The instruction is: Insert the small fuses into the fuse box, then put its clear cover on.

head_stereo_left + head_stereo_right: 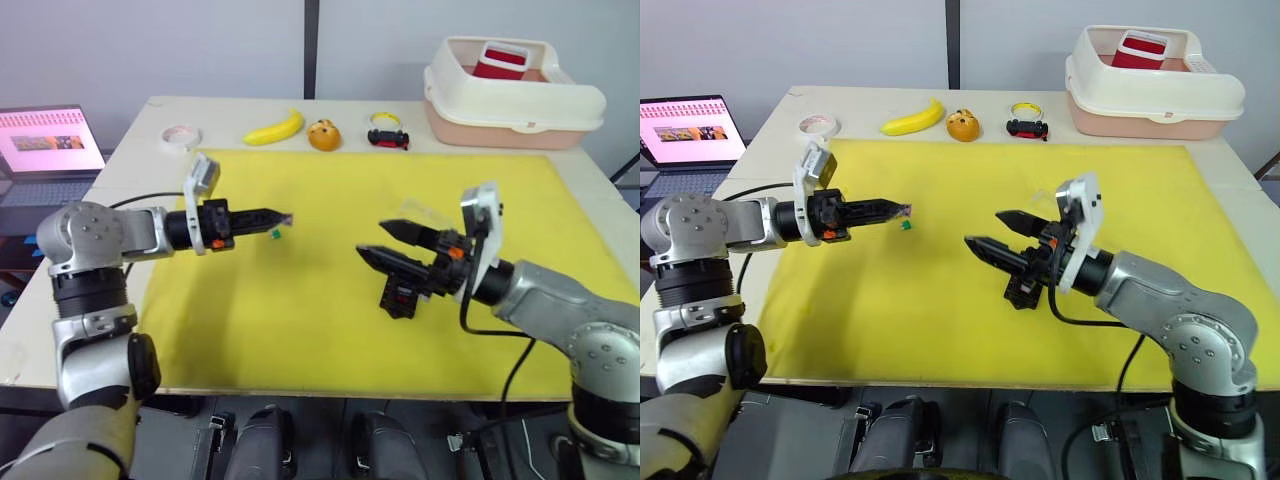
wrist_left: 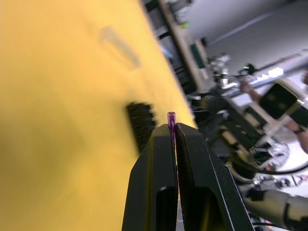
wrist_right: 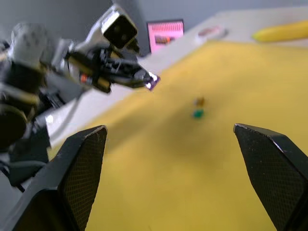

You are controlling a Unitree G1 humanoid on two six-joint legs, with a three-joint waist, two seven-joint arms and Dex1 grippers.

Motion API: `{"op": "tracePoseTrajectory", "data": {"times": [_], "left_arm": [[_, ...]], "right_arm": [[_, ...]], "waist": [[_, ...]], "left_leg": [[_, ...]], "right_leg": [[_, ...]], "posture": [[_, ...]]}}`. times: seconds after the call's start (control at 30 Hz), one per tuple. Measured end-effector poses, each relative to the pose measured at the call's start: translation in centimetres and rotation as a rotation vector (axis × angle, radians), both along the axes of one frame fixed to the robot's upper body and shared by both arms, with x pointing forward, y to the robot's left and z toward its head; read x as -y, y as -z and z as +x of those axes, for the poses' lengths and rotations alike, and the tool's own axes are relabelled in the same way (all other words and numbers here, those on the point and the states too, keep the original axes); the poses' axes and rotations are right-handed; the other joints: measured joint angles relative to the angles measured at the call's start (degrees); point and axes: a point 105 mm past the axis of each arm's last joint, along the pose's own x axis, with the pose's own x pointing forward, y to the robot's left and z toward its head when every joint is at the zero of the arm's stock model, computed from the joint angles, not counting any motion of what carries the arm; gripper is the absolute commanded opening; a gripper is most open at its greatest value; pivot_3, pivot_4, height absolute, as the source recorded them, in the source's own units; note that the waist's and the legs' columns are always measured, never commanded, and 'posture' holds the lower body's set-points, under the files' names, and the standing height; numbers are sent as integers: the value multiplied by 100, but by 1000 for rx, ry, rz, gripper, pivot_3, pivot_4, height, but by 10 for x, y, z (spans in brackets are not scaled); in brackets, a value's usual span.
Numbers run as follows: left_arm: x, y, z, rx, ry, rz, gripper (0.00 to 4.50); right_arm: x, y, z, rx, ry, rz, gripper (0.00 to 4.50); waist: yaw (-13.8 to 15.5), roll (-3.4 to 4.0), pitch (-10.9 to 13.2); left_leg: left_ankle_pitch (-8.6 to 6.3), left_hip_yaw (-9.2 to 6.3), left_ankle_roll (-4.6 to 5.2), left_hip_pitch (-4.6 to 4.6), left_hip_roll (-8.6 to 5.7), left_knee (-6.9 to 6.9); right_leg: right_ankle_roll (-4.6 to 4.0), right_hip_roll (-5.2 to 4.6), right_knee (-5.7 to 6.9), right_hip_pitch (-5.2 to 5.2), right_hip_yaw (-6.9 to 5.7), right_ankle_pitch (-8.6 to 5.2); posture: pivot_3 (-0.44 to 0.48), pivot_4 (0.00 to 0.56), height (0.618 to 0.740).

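My left gripper is shut on a small purple fuse, held level above the left part of the yellow mat; the fuse sticks out past the fingertips. A green fuse lies on the mat just below it, and a small orange bit lies close by. The black fuse box sits on the mat right of centre. My right gripper hovers open just above and left of the box, holding nothing. The clear cover lies on the mat beyond the box.
Along the table's far edge sit a tape roll, a banana, an orange toy and a black-and-red toy car. A cream bin stands at the back right. A laptop is off the left side.
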Motion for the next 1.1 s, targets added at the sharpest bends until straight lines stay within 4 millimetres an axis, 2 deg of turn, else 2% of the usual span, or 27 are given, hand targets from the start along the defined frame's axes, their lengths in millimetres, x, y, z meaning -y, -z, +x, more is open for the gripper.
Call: {"op": "tracePoseTrajectory", "data": {"times": [0.23, 0.53, 0.63, 0.67, 0.8, 1.1], "left_arm": [[37, -9, 1, -4, 35, -184, 14], [54, -12, 8, -69, -21, -305, 14], [55, -15, 7, -67, -23, -318, 0], [56, -16, 7, -68, -24, -321, 0], [60, -18, 4, -68, -5, -335, 0], [65, -20, 1, -70, 2, -343, 0]], "right_arm": [[-14, -4, 12, -112, 42, 186, 4500], [-21, -12, 19, -168, 87, 341, 4500], [-20, -14, 21, -183, 93, 376, 3754], [-20, -14, 21, -188, 93, 381, 3269], [-27, -13, 19, -206, 72, 386, 3269], [-23, -18, 21, -210, 85, 435, 3269]], "waist": [[-29, 0, 0], [-24, 0, 0], [-32, 0, 0], [-30, 0, 0], [-26, 0, 1], [-23, 0, 0]], "left_leg": [[2, 3, -2, -1, 3, -2], [1, 3, 0, -1, 2, -2], [0, 3, 0, -1, 3, -2], [0, 3, 1, -1, 3, -2], [-3, 3, 5, -1, 3, -2], [-2, 2, 5, -1, 3, -3]], "right_leg": [[1, 9, 0, -5, 2, 0], [1, 11, -2, -5, 3, 1], [1, 14, -1, -5, 3, 0], [1, 14, -2, -5, 3, 0], [1, 14, -2, -5, 3, 0], [1, 14, -2, -5, 3, 0]], "posture": [[0, 150, 740], [0, 150, 740], [0, 150, 740], [0, 150, 740], [0, 150, 740], [0, 150, 740]]}}
